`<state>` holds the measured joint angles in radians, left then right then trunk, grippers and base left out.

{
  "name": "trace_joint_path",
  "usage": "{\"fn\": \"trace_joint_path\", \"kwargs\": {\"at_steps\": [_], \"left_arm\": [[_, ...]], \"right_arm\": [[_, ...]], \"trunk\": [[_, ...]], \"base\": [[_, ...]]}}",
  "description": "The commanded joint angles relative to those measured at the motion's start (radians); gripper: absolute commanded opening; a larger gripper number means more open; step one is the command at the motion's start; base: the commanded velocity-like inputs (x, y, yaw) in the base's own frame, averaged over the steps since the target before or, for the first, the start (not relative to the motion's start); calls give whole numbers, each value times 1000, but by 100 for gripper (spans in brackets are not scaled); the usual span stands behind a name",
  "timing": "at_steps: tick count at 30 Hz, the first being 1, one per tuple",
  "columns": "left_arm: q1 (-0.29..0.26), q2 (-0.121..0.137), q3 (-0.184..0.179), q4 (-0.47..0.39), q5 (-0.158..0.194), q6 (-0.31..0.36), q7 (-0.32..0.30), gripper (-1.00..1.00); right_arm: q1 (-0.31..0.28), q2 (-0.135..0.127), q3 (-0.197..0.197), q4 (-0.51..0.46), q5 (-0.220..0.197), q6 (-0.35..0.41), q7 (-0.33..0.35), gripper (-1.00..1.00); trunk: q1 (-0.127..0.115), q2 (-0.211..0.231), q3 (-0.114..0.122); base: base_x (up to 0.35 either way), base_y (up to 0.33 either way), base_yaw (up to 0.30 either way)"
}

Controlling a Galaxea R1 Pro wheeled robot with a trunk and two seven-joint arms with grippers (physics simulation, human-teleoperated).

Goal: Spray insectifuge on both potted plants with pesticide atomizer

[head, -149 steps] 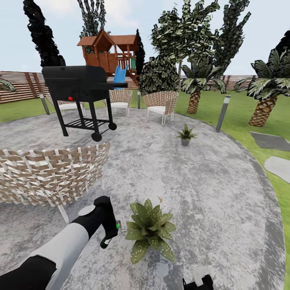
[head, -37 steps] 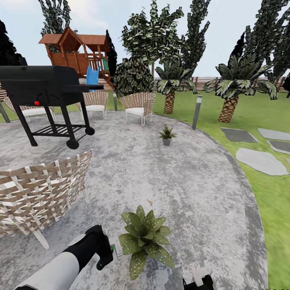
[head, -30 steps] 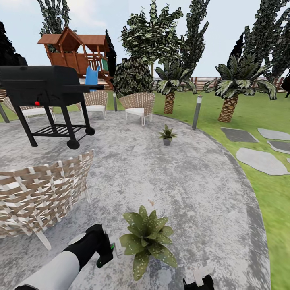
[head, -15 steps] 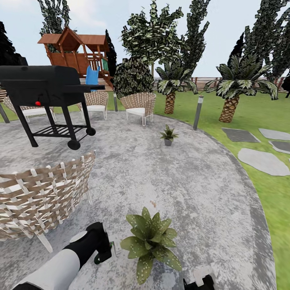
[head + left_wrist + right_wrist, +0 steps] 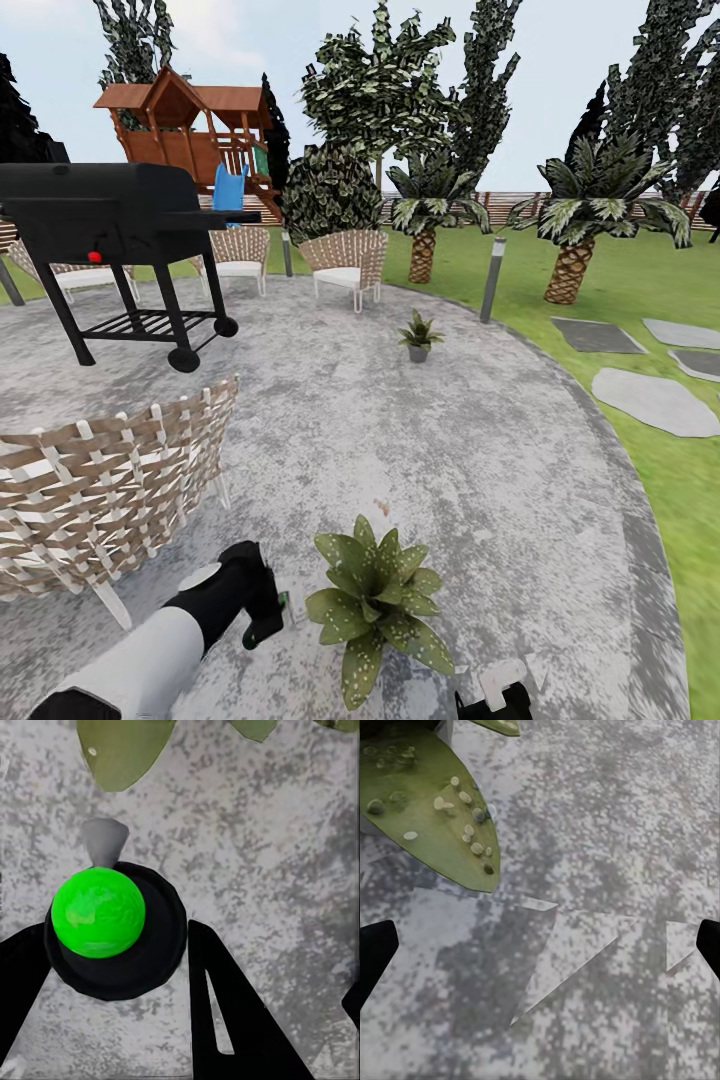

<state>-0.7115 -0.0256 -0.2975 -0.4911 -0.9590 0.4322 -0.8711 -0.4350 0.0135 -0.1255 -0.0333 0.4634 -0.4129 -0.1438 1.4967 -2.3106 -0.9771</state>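
The atomizer is pinched in the jaws of the left gripper, low over the patio and just beside the near plant. In the left wrist view the atomizer is seen end on, as a bright green dome in a dark round collar with a grey nozzle tip, with a black finger close against either side of it. Two leaf tips of the near plant are seen just beyond the nozzle.

The near plant's leaves are dotted with pale specks; in the right wrist view one such speckled leaf is seen close by, above the grey stone. The right gripper is cut off by the lower edge of the head view, but the right wrist view shows its jaws spread open.

The far plant stands well apart, towards the patio's far edge, near a bollard lamp. A woven chair is seen beside the left arm, and a black grill further back. Lawn, palms and a playhouse lie beyond.
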Motion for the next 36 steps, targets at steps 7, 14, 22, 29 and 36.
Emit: {"fn": "trace_joint_path", "kwargs": {"at_steps": [7,14,22,29,36], "left_arm": [[-51,-5,-6,-1,-28,-60,-95,-100],[-42,-25,-4,9,-41,-138,-101,-100],[-41,-41,-64,9,-43,-141,-130,-100],[-36,34,-56,16,-39,-152,-129,-100],[-36,47,-35,2,-29,-140,-111,-100]], "right_arm": [[-1,0,-8,1,11,-3,-4,100],[-1,0,-8,1,11,-3,-5,100],[-1,1,-8,1,11,-3,-5,100],[-1,0,-8,1,11,-3,-5,100],[-1,1,-8,1,11,-3,-4,100]], "trunk": [[0,0,-1],[0,0,-1],[0,0,-1],[0,0,-1],[0,0,-1]], "base": [[0,0,0],[0,0,0],[0,0,0],[0,0,0],[0,0,0]]}}
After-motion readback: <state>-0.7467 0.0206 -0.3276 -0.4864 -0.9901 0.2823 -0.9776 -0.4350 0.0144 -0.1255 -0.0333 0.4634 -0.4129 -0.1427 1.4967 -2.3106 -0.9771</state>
